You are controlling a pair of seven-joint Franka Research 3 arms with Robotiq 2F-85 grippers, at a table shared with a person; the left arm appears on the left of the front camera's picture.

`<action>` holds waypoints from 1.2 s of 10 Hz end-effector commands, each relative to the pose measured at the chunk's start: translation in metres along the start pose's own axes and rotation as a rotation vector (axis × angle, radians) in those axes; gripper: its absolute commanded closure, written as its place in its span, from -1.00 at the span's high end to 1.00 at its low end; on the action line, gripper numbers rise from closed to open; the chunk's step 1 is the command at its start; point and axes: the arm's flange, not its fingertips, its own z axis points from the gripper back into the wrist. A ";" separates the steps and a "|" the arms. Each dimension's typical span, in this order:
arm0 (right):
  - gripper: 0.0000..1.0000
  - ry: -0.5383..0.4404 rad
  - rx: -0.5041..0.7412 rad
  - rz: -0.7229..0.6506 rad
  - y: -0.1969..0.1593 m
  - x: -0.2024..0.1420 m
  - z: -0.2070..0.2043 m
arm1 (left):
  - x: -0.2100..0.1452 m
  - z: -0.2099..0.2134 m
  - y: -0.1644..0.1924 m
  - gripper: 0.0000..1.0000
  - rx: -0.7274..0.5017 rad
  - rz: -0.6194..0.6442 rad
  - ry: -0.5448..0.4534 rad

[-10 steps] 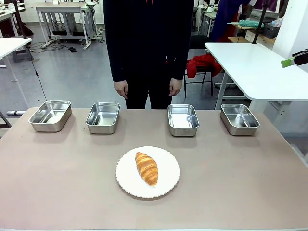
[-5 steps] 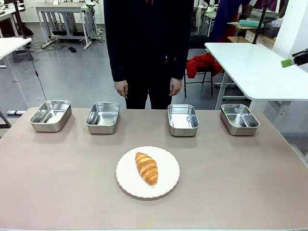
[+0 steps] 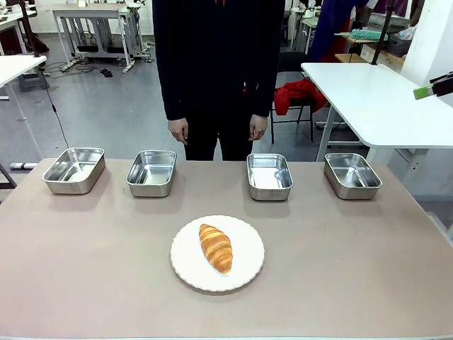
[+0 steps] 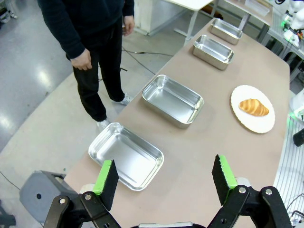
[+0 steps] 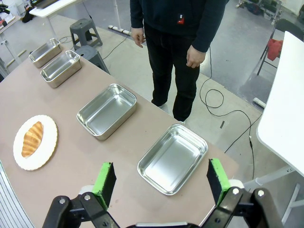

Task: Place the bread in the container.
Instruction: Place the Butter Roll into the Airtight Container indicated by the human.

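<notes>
The bread [image 3: 216, 248], a golden-brown croissant, lies on a round white plate [image 3: 244, 273] at the table's front middle. Behind it, several identical shiny steel containers stand empty in a row, from the far-left one [image 3: 73, 170] to the far-right one [image 3: 352, 175]. My left gripper [image 4: 164, 179] hovers open and empty high and off to the left of the row, far from the bread [image 4: 253, 107]. My right gripper [image 5: 161, 181] is open and empty off to the right of the right-end container [image 5: 173, 158], with the bread [image 5: 32, 138] far off.
A person in dark clothes stands at the far edge, hands [image 3: 178, 131] hanging at the sides. A white side table [image 3: 375, 99] stands beyond the right corner. One green-padded fingertip [image 3: 423, 91] shows at the right edge of the front view.
</notes>
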 end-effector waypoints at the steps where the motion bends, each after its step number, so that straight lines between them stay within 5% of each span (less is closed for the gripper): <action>1: 1.00 -0.018 0.002 0.002 0.001 0.002 0.001 | 0.002 0.001 -0.001 1.00 0.002 -0.003 -0.006; 12: 1.00 -0.018 0.002 0.002 0.001 0.002 0.001 | 0.002 0.001 -0.001 1.00 0.002 -0.003 -0.006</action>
